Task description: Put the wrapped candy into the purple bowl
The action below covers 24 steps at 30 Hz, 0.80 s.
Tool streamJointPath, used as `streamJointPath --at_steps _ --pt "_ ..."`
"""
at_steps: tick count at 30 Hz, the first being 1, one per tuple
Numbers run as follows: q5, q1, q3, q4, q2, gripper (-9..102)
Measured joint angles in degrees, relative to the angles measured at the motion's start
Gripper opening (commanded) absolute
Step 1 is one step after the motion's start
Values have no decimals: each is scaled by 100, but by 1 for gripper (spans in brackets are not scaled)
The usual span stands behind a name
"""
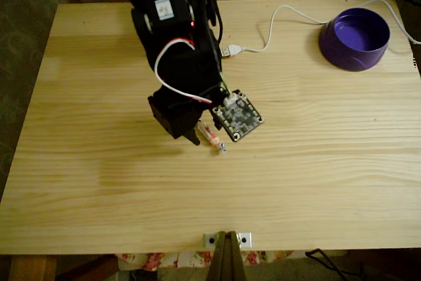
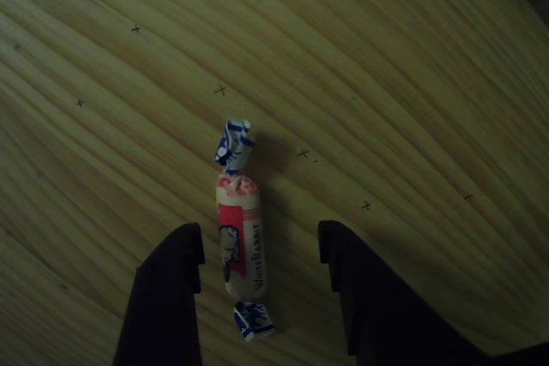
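The wrapped candy lies flat on the wooden table, a white roll with red marks and twisted blue ends; in the fixed view the candy peeks out just right of the arm's tip. My gripper is open, its two black fingers standing on either side of the candy's lower half, the left finger close to the wrapper. In the fixed view the gripper hangs low over the table's middle. The purple bowl sits upright at the far right corner, well away from the arm.
A white cable runs across the far part of the table from a plug near the arm. A small circuit board rides on the wrist. A metal bracket sits at the near edge.
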Motion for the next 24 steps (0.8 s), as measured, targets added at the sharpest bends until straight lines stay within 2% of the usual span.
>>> streamJointPath --at_steps 12,17,24 --pt "466 -220 0 0 -246 27" --pt "510 -299 35 -97 -404 22" --pt "527 -281 272 -316 -431 9"
